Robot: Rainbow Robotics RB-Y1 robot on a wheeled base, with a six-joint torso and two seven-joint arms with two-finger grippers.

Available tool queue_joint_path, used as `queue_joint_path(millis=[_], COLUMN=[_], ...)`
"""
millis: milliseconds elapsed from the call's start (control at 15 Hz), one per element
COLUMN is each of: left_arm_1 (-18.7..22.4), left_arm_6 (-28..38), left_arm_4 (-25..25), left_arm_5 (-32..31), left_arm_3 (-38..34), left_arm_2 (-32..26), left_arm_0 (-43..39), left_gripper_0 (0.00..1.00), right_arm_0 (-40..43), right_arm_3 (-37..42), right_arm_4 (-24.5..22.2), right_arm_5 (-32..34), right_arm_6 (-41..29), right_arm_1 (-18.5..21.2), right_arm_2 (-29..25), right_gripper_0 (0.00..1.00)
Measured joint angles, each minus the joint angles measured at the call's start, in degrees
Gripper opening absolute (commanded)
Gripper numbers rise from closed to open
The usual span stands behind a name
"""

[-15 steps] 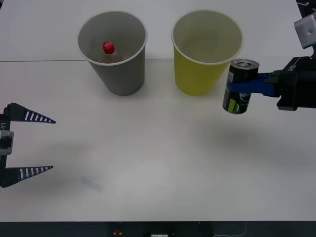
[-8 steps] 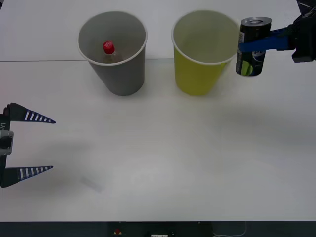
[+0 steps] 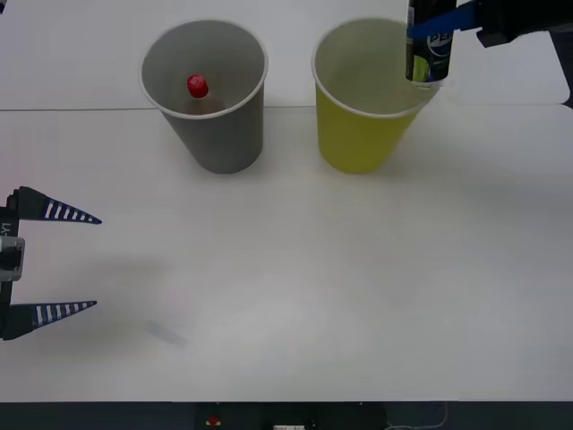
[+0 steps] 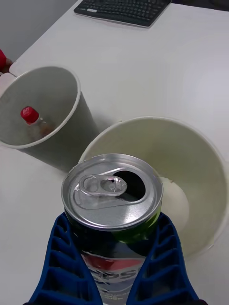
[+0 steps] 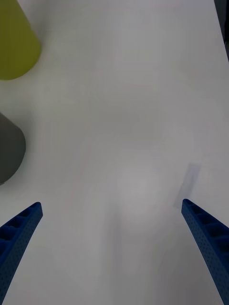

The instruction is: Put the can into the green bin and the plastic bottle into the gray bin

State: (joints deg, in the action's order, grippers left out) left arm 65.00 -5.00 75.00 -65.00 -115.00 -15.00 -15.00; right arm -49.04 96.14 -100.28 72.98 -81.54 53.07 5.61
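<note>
My right gripper (image 3: 431,25) is shut on the can (image 3: 427,52), a dark can with a silver top (image 4: 112,189), held upright above the right rim of the green bin (image 3: 358,134). Between the blue fingers (image 4: 71,267) the can hangs over the bin's pale inside (image 4: 191,190). The plastic bottle (image 3: 198,90), with its red cap (image 4: 29,115), stands inside the gray bin (image 3: 219,134) to the left. My left gripper (image 3: 54,260) waits open at the table's left edge, far from both bins.
The white table (image 3: 295,278) stretches wide in front of the two bins. A dark keyboard (image 4: 125,9) lies at the table's far end. A faint smudge (image 3: 166,333) marks the table near the front left.
My right gripper has carried the can up and to the left, from beside the green bin's right side to above its rim. The left arm has stayed still.
</note>
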Motion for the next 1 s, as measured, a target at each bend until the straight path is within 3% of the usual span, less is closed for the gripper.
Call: queue_joint_path(millis=[333,400,467,533,600,1000], left_arm_1=[0.0,0.0,0.0,0.0,0.0,0.0], left_arm_6=[0.0,0.0,0.0,0.0,0.0,0.0], left_arm_4=[0.0,0.0,0.0,0.0,0.0,0.0], left_arm_5=[0.0,0.0,0.0,0.0,0.0,0.0], left_arm_3=[0.0,0.0,0.0,0.0,0.0,0.0], left_arm_2=[0.0,0.0,0.0,0.0,0.0,0.0], left_arm_0=[0.0,0.0,0.0,0.0,0.0,0.0], left_gripper_0=[1.0,1.0,1.0,1.0,1.0,1.0], right_arm_0=[-8.8,-9.47,-9.6,-9.61,-9.61,-9.46], right_arm_3=[-11.18,-12.25,-12.59,-12.64,-12.65,-12.76], right_arm_4=[-5.88,-6.18,-6.35,-6.42,-6.43,-3.45], right_arm_5=[-0.02,-0.02,-0.04,-0.11,-0.27,-1.06], right_arm_6=[3.04,3.67,4.01,4.94,6.72,11.66], right_arm_1=[-4.81,-5.21,-5.4,-5.42,-5.46,-5.04], right_arm_2=[4.79,5.06,5.18,5.19,5.2,5.2], right_gripper_0=[0.01,0.11,0.32,0.74,0.99,1.0])
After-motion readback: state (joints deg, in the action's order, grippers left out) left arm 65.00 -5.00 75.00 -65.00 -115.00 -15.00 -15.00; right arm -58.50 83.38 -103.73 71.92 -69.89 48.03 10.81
